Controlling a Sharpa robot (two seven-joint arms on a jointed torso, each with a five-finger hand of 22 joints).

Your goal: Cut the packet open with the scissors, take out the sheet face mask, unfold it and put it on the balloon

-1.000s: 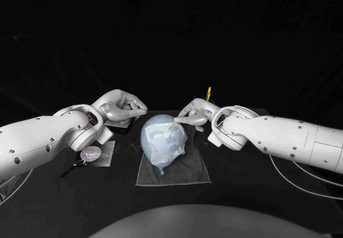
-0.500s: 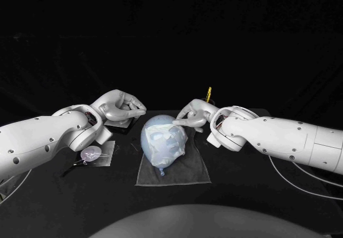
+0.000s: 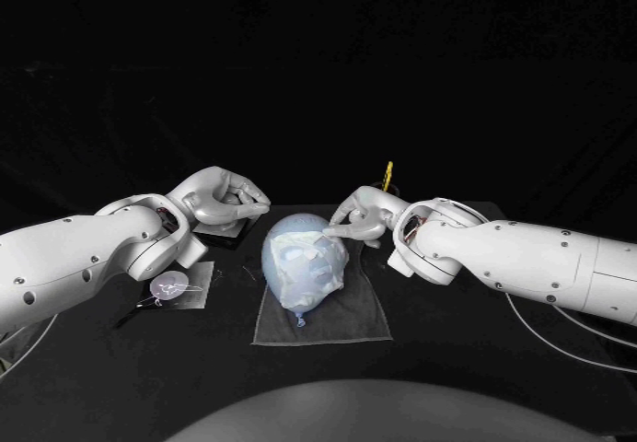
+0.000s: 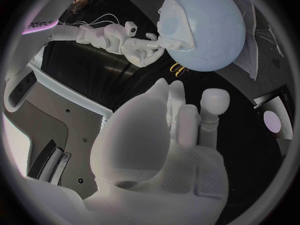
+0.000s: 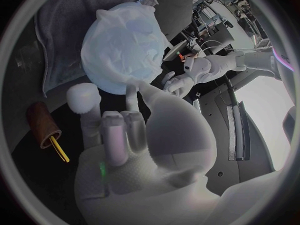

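Looking near done: sheet face mask (image 3: 308, 253) is out, unfolded and draped on the balloon (image 3: 297, 293), which lies on a grey towel (image 3: 348, 322) mid-table (image 3: 438, 368). What's left, by my read: seat and smooth the mask edges, then back off.

Right robot hand (image 3: 356, 216) sits at the balloon's 1 o'clock, fingertips on the mask's top edge; can't tell if it pinches or only presses. Left robot hand (image 3: 219, 198) at 10 o'clock, fingers curled together, nothing in them, clear of the balloon.

Opened packet (image 3: 177, 285) lies at 8 o'clock, black block (image 3: 219, 237) under the left robot hand, yellow-handled tool (image 3: 387, 175) past the right one. Nothing blocks access; the risk is the balloon rolling.
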